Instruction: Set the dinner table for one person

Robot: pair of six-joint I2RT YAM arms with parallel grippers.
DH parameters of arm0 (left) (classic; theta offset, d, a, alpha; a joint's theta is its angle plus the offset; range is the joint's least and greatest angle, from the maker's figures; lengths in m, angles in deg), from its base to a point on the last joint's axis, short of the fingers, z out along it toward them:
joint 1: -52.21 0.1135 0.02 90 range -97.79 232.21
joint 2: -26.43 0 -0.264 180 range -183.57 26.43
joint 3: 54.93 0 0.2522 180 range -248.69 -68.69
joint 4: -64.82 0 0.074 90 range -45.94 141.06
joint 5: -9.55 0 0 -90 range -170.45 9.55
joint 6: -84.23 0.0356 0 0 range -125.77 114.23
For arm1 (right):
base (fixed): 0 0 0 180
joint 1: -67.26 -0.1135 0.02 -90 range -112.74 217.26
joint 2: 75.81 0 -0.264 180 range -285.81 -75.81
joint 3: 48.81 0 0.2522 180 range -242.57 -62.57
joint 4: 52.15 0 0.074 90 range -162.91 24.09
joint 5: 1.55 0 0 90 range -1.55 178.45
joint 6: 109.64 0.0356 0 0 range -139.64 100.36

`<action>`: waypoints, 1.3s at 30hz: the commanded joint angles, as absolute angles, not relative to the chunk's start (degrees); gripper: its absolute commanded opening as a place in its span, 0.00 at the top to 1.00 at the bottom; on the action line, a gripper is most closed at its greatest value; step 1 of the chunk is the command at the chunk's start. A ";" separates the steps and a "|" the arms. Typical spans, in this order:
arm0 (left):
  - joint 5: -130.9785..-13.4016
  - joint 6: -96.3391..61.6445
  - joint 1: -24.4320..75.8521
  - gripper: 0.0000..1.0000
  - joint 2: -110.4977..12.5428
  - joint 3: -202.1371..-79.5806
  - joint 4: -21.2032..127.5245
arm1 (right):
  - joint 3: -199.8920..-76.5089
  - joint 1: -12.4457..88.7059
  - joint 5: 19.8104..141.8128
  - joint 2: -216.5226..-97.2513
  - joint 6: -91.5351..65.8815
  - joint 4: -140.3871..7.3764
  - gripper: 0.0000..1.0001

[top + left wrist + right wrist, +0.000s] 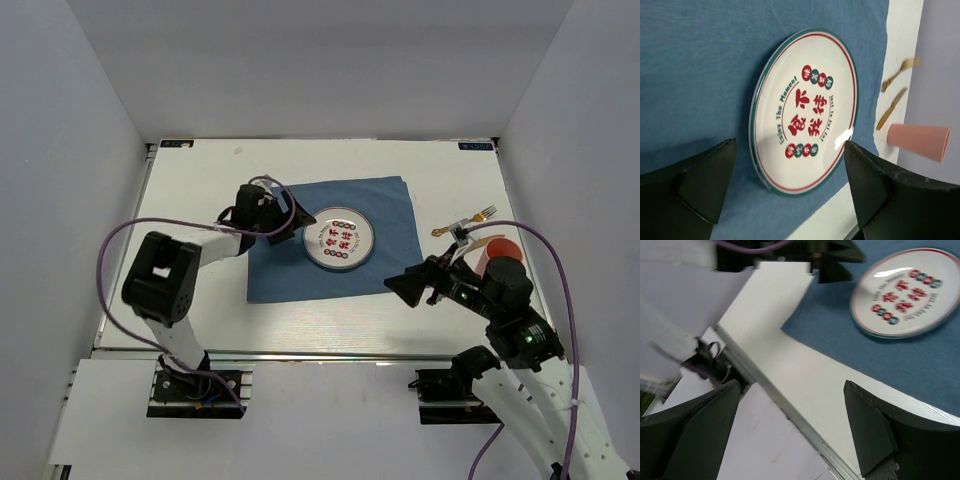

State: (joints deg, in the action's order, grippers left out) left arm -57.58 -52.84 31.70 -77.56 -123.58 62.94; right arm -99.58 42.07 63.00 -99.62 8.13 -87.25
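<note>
The white dinner table carries a blue placemat with a round printed plate on it. My left gripper is open and empty, low at the plate's left edge; in the left wrist view the plate lies just beyond the spread fingers. My right gripper is open and empty above bare table off the placemat's near right corner; the right wrist view shows table between its fingers. A gold fork, a gold knife and a pink cup sit at the right.
A metal rail runs along the table's near edge. White walls enclose the left, back and right sides. The right arm partly hides the cup. The fork, knife and cup lie close together near the right wall.
</note>
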 commanded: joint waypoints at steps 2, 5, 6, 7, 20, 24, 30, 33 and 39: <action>-71.98 -52.70 30.33 0.02 -59.91 -121.96 53.20 | -102.73 42.12 84.08 -105.15 8.30 -92.52 0.11; -83.25 -54.02 29.71 0.02 -50.34 -122.65 41.06 | -103.17 42.21 106.25 -110.60 13.22 -96.05 0.11; -84.66 -53.93 29.71 0.02 -48.30 -123.18 38.25 | -103.52 42.38 109.95 -112.00 14.27 -96.49 0.11; -86.32 -53.24 29.71 0.02 -46.54 -123.88 33.00 | -104.65 42.30 116.25 -114.63 16.37 -96.76 0.11; -88.53 -40.40 29.71 0.02 -31.68 -124.68 8.43 | -119.96 47.12 142.16 -140.22 17.46 -100.46 0.11; -89.07 -38.64 30.24 0.02 -28.68 -121.60 8.87 | -118.82 51.51 142.06 -141.54 14.21 -96.85 0.11; -87.13 -37.85 30.24 0.02 -28.42 -121.16 9.40 | -118.56 57.93 135.22 -144.18 11.83 -94.66 0.11; -87.30 -37.93 30.24 0.02 -27.98 -120.63 9.05 | -117.68 60.13 130.83 -146.29 10.86 -92.90 0.11; -85.74 -38.02 30.24 0.02 -26.92 -119.93 10.36 | -113.83 62.51 124.75 -147.88 12.09 -90.09 0.16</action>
